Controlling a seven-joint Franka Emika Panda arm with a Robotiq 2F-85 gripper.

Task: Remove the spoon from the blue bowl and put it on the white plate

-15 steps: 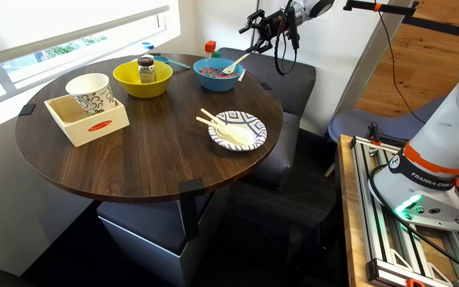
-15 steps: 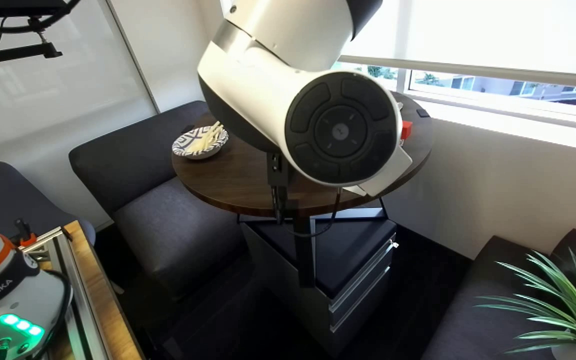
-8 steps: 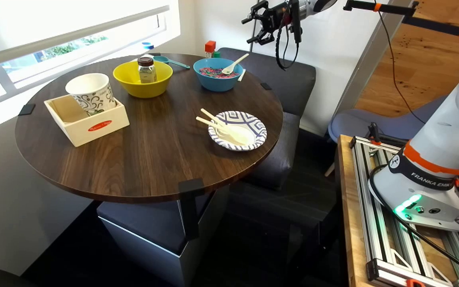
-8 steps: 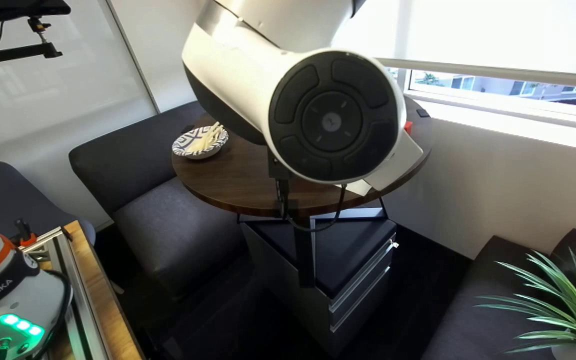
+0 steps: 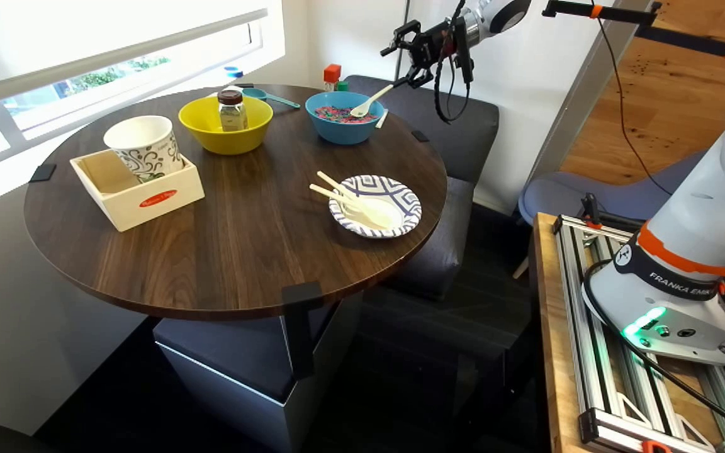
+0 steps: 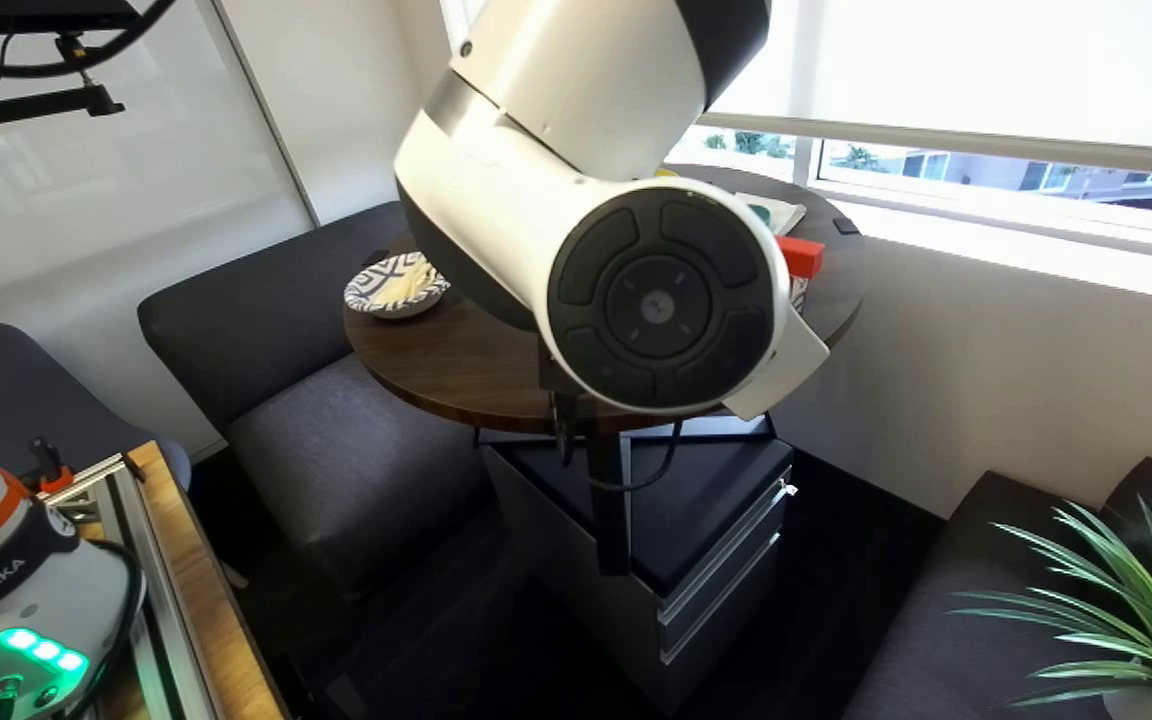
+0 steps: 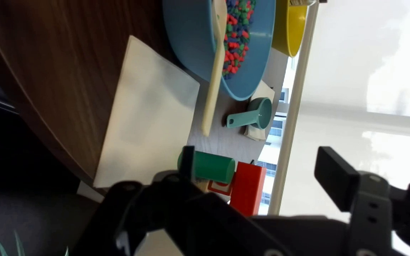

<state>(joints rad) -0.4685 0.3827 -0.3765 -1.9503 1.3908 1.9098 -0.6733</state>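
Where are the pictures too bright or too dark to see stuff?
In both exterior views, the window blind glares almost white and the floor looks nearly black; in the wrist view, the upper right corner is washed out white, the lower left is very dark, soft grey shadows lie on the white sheet, but the handle of the spoon is easy to see.

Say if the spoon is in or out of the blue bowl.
In: the wrist view shows the spoon, head inside the blue bowl, handle jutting past its rim.
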